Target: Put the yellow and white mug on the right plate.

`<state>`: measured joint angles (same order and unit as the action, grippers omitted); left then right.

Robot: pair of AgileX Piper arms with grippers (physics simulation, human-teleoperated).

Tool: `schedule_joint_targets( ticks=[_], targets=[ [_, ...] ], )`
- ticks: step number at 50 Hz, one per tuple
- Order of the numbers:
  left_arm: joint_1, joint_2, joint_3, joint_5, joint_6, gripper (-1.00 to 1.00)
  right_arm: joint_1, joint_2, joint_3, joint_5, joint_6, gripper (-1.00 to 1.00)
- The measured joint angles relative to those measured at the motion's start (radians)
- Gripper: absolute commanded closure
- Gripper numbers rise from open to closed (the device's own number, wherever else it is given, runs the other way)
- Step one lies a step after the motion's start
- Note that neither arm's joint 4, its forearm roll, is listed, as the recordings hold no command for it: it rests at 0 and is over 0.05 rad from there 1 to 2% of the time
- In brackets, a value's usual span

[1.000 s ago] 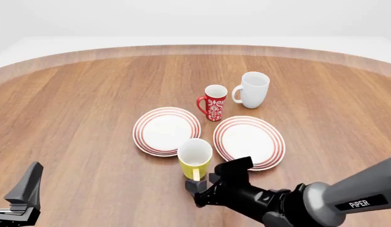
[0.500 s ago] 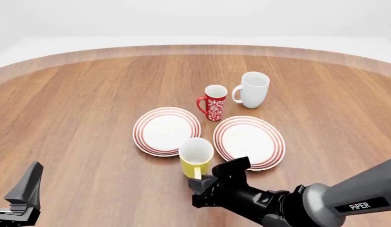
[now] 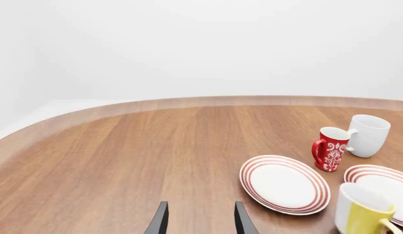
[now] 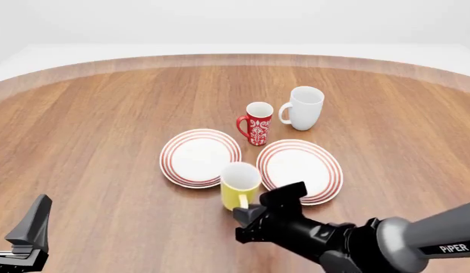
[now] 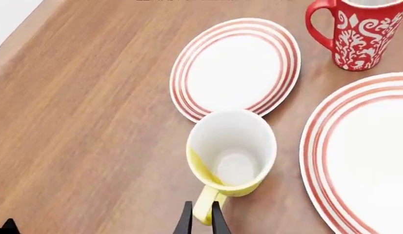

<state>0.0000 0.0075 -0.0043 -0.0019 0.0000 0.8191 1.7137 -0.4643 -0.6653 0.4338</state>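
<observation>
The right hand [image 5: 201, 214] pinches the handle of the yellow mug [image 4: 239, 186], which sits between two ringed plates, beside the right plate [image 4: 300, 170]. Three mugs in all.

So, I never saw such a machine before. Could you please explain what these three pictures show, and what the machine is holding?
These are simulator renders of two robot arms at a straight-edged wooden table. The front view looks from above and behind the arms. The other two come from cameras on the wrists, looking along the fingers. On the table stand a red patterned mug, a white mug and two red-ringed plates. The right gripper is closed on the handle of the yellow mug, which is between the left plate and the right plate. The left gripper is open, holding nothing.
</observation>
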Motion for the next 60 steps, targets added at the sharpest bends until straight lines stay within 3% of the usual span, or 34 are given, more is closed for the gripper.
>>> schedule_joint_targets(
  ticks=[29,60],
  targets=[
    [0.0,0.0,0.0,0.0,0.0,-1.0,-0.036,-0.128,-0.025,0.132,-0.076,1.0],
    [0.0,0.0,0.0,0.0,0.0,-1.0,-0.214,-0.22,0.032,0.159,-0.19,1.0]
  ],
)
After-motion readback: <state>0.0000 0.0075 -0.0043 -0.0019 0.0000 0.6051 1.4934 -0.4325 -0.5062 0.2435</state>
